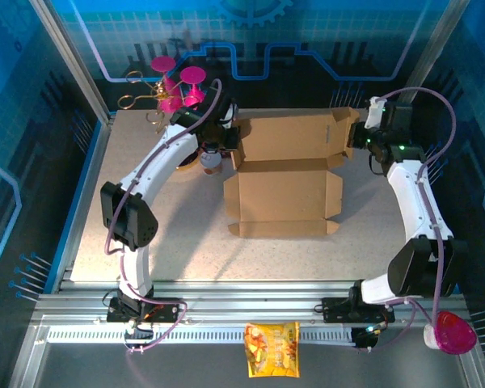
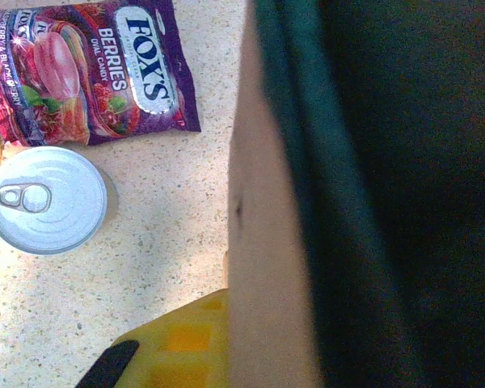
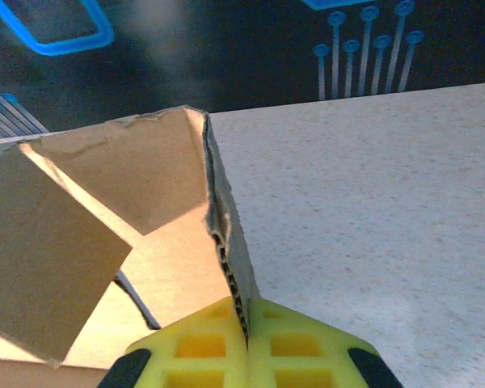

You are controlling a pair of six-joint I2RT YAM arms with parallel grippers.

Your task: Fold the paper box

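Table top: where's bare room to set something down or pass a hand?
Free: strip between paper box and front rail; patch between box and right arm. Crowded: far left, can and candy packet beside the box, left arm alongside.

in the left wrist view the paper box point(image 2: 263, 267) is a blurred tan edge beside a dark blur point(image 2: 404, 194) too unclear to name; the candy packet point(image 2: 89, 73) runs off the top.
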